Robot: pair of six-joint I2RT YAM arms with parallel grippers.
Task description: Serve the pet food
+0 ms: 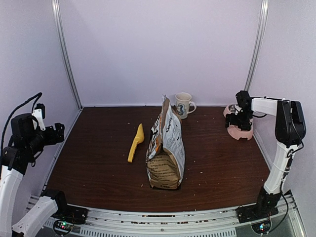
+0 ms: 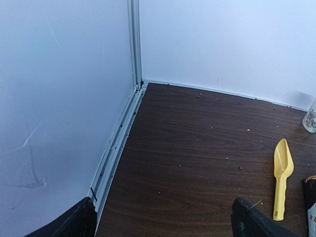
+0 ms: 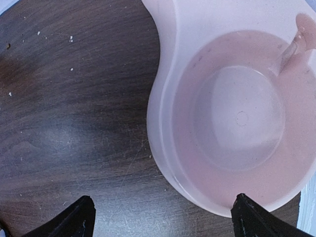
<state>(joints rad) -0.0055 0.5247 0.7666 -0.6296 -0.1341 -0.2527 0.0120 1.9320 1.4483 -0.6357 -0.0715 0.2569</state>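
Pink bowl (image 3: 163, 98) lay directly beneath right gripper (image 3: 163, 217), spread wide, empty | left gripper (image 2: 163, 219) likewise wide, empty | risk: lowering jaws might shove bowl aside

Pet food in its kraft-brown bag (image 1: 166, 148), upright on the worktop (image 1: 98, 163).
The bag stands on its base just toward 6 o'clock of centre, with its white printed side facing 3 o'clock and its crumpled top toward 12 o'clock. The kibble inside is hidden. A few pale specks (image 2: 240, 168) lie loose toward 9 o'clock, too small to identify.
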